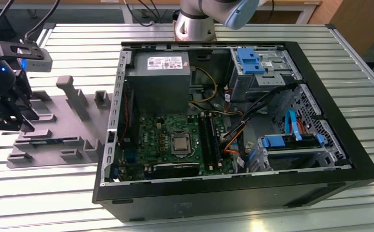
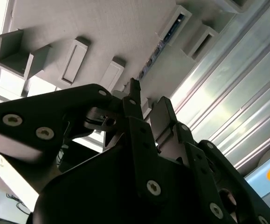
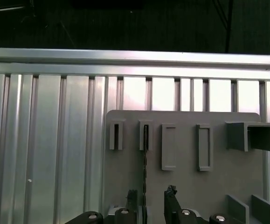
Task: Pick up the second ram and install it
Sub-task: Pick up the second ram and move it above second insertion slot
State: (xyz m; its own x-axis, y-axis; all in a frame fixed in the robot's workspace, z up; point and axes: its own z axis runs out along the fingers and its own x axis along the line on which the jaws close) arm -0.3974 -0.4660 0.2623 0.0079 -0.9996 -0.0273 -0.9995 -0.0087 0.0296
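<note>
While the jaws stand open, the second ram [image 3: 145, 158] lies half-hidden in its fixture [image 3: 186, 186].

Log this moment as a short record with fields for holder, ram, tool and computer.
holder: grey plastic fixture plate on the ribbed metal table
ram: thin blue-green circuit-board ram stick, on edge in the plate, not gripped
tool: black two-finger tool, open, over the stick, one finger each side of it
computer: open black desktop case, to the exterior view's right of the plate
</note>
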